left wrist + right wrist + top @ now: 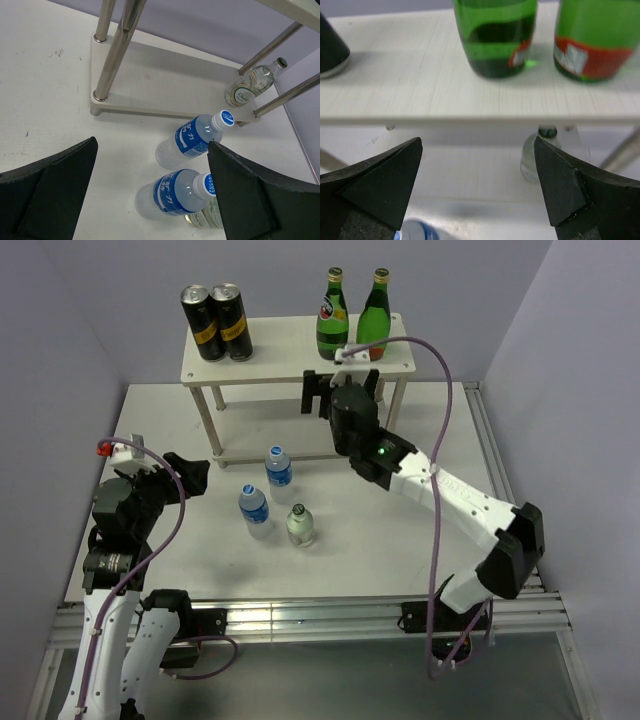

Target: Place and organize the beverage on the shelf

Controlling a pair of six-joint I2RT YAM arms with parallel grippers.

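The shelf (290,350) stands far back on the scuffed white bench (400,550) between lilac walls (60,300), its top tier seemingly sorted by kind: 2 black cans (207,325) left, 2 green bottles (333,325) right. The right jaws gape wide and empty at its front edge, the left jaws likewise, facing 3 small bottles (279,468) standing upright before it.
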